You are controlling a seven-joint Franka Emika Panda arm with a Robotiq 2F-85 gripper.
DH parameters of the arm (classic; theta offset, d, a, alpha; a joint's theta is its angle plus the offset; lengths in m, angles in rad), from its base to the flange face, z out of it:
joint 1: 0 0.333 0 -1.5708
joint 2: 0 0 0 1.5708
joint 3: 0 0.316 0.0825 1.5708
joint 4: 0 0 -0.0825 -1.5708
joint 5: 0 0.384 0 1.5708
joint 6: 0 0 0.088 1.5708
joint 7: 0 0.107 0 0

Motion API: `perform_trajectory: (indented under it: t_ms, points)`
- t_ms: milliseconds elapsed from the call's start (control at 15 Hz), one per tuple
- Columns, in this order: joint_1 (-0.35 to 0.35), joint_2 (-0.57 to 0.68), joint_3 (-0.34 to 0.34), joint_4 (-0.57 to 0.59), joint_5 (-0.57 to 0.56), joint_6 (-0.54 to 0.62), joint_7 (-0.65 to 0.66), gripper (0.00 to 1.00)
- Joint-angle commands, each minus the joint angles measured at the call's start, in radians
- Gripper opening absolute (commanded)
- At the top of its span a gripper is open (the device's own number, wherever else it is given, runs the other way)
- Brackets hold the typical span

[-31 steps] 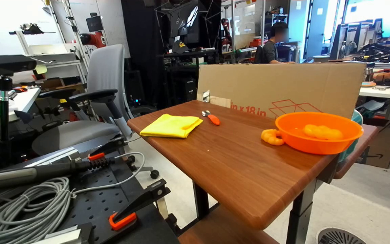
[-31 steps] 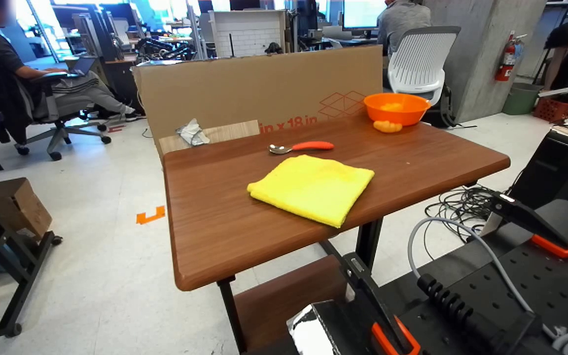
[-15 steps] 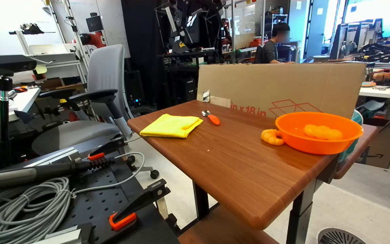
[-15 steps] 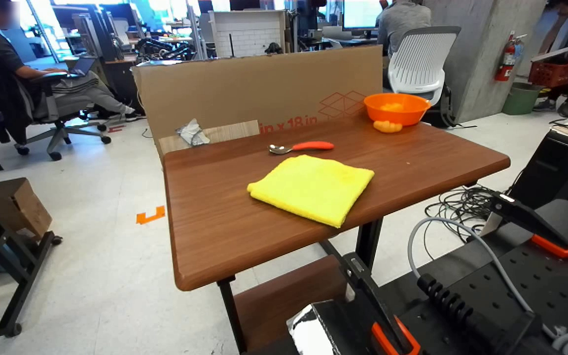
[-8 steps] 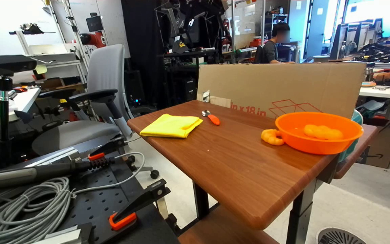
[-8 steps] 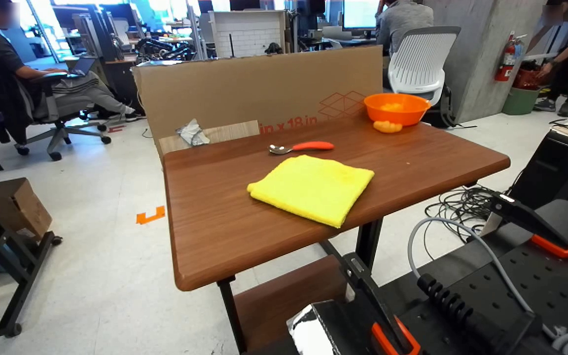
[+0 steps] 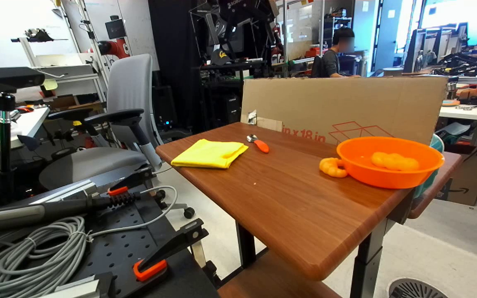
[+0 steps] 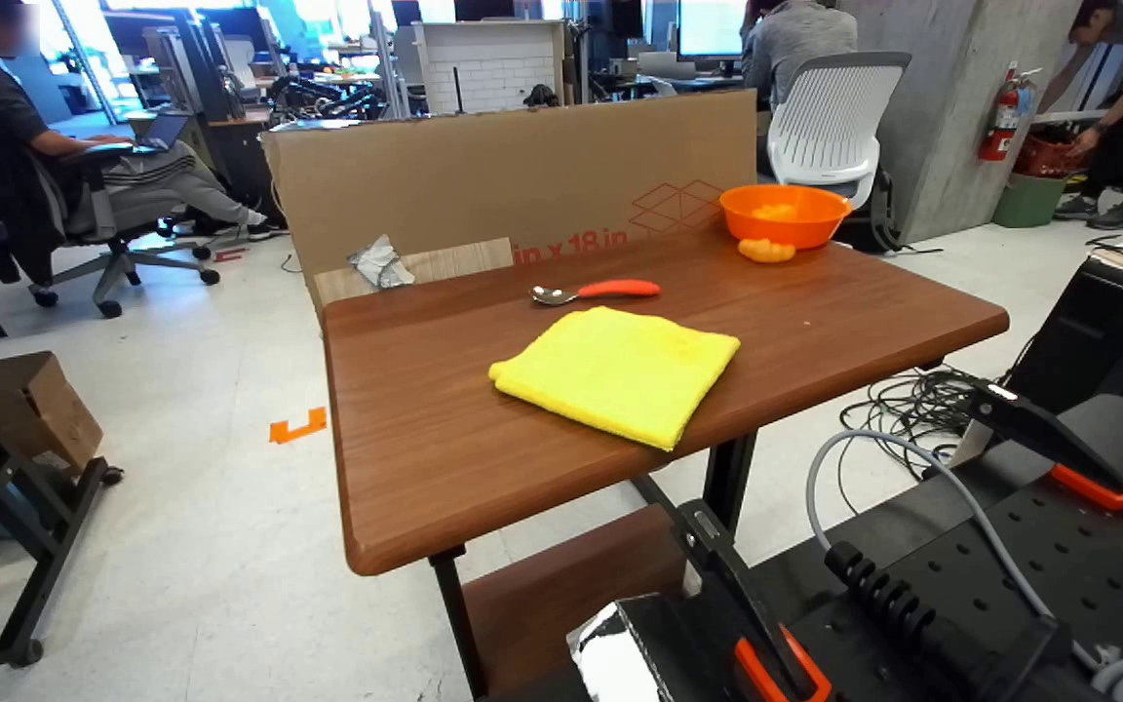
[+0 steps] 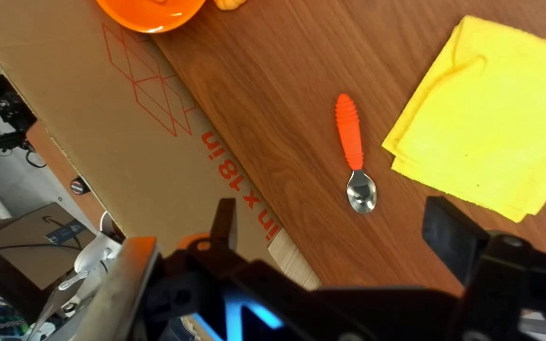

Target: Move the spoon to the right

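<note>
Because the spoon (image 9: 355, 154) looks light and stiff, I'd pinch its bumpy orange handle (image 9: 348, 130) (the shiny head (image 9: 362, 192) might slip). The spoon lies on the table (image 9: 292, 85) beside the yellow cloth (image 9: 495, 123), below the end effector (image 9: 333, 213), not touching it. Its fingers (image 9: 449, 237) are wide apart, holding nothing.

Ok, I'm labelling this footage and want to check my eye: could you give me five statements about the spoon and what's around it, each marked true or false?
1. The spoon lies on the table, beside the yellow cloth. True.
2. The yellow cloth covers part of the spoon. False: the two lie apart, and the whole spoon shows.
3. The orange bowl holds an orange lump. True.
4. The spoon touches the orange bowl. False: the two are well apart on the table.
5. The end effector is open. True.
</note>
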Motion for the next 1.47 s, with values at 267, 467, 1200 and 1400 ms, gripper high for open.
perform_trajectory:
  t_ms: [267,467,1200,1400]
  points:
    - [-0.014,0.087,0.007,-0.006,0.07,0.121,-0.166,1.0]
    - [-0.03,0.131,0.019,-0.011,0.132,0.175,-0.262,1.0]
    - [-0.103,0.299,0.058,0.031,0.319,0.174,-0.514,1.0]
    - [-0.091,0.343,0.038,0.054,0.297,0.172,-0.471,1.0]
